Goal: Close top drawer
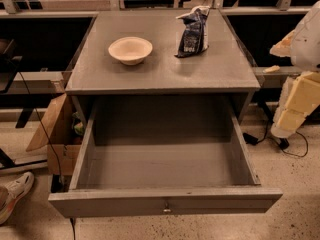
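While the gripper (296, 106), state unclear, is being held aside, the probably stiff, smooth-sliding top drawer (210, 202) to its left is being offered front-panel for pushing.

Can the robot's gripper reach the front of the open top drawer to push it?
Probably yes. The gripper sits off to the right of the cabinet, and nothing shows between it and the top drawer, whose front panel is pulled out.

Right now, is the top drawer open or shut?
Open: the top drawer is pulled far out, its empty inside showing. The gripper is at the view's right edge, not touching it.
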